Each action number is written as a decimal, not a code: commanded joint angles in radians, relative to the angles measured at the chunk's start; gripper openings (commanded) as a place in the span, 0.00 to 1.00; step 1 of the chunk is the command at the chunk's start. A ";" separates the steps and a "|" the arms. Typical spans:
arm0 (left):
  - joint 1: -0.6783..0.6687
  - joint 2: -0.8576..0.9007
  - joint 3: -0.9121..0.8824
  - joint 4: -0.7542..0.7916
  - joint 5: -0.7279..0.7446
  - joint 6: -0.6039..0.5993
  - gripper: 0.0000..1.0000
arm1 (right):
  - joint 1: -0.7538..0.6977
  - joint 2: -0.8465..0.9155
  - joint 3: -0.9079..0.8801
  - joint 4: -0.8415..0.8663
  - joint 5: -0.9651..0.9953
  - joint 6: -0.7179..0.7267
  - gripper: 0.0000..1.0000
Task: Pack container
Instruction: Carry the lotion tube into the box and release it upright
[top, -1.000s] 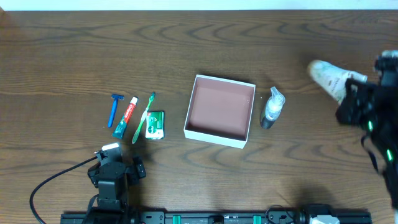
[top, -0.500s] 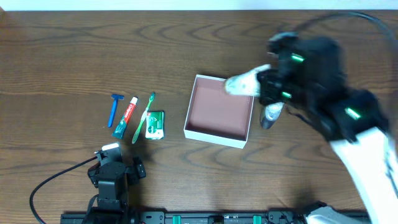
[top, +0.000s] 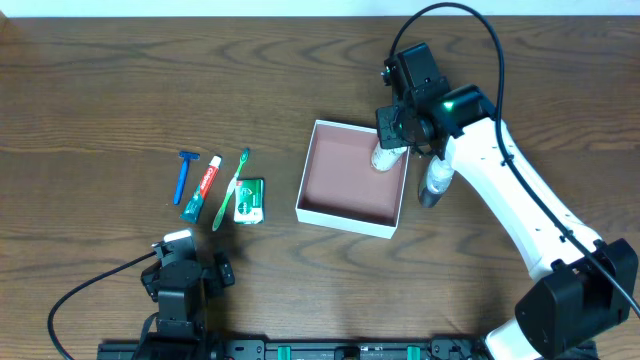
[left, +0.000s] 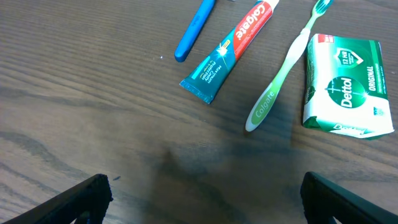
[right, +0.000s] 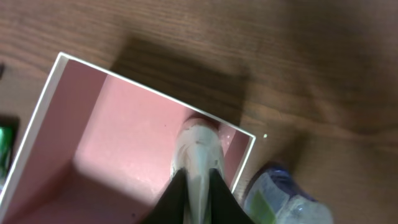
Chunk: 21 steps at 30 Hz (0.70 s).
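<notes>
The container (top: 303, 190), a shallow square box with white walls and a reddish-brown inside, sits mid-table and also shows in the right wrist view (right: 118, 137). My right gripper (top: 400, 135) (right: 198, 180) is starting to let go of a white tube (top: 388, 157) (right: 198, 149), whose end reaches down into the container's far right corner. My left gripper (top: 190, 255) (left: 205, 199) is open and empty, low over the table just in front of the toiletries.
A blue razor (top: 184, 175) (left: 194, 28), toothpaste (top: 203, 187) (left: 230, 50), green toothbrush (top: 232, 188) (left: 283, 74) and green soap packet (top: 250, 200) (left: 345, 84) lie left of the container. A clear bottle (top: 436, 175) (right: 280, 199) stands just off its right side.
My right arm has swung in from the far right with the white tube and brought it down into the container's far right corner. The left arm has not moved.
</notes>
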<state>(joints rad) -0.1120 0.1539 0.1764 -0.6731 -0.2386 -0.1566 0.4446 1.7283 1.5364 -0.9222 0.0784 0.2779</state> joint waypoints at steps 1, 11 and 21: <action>0.006 -0.006 -0.013 0.000 -0.008 0.003 0.98 | 0.006 0.023 0.008 -0.004 0.019 0.005 0.36; 0.006 -0.006 -0.013 0.000 -0.008 0.003 0.98 | -0.011 -0.256 0.021 -0.029 0.044 -0.050 0.73; 0.006 -0.006 -0.013 0.000 -0.008 0.003 0.98 | -0.085 -0.406 0.006 -0.262 0.079 -0.019 0.71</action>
<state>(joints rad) -0.1120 0.1539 0.1764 -0.6727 -0.2386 -0.1566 0.3740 1.2724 1.5631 -1.1522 0.1375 0.2447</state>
